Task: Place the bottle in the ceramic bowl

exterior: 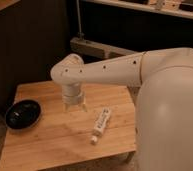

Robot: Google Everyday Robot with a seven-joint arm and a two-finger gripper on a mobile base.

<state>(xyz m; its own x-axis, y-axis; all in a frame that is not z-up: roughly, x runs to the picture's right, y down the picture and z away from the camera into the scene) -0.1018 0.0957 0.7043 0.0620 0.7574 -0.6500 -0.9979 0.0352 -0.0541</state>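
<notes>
Camera view shows the task barely begun. The bottle (pixel 101 125) lies on its side on the wooden counter (pixel 50 145), cap toward the front edge, with nothing gripping it. The gripper (pixel 74 106) hangs pointing down over the counter's middle, near the bottle's far end on the bowl's side, its fingers spread and empty. The ceramic bowl (pixel 23 114) sits empty at the counter's edge, well apart from the bottle. Grasping, carrying and releasing are all left to do.

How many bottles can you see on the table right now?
1. The bottle lies on its side on the wooden table, right of the gripper, which hangs above the table's middle. The ceramic bowl at the left edge holds none. The arm may hide more.
</notes>
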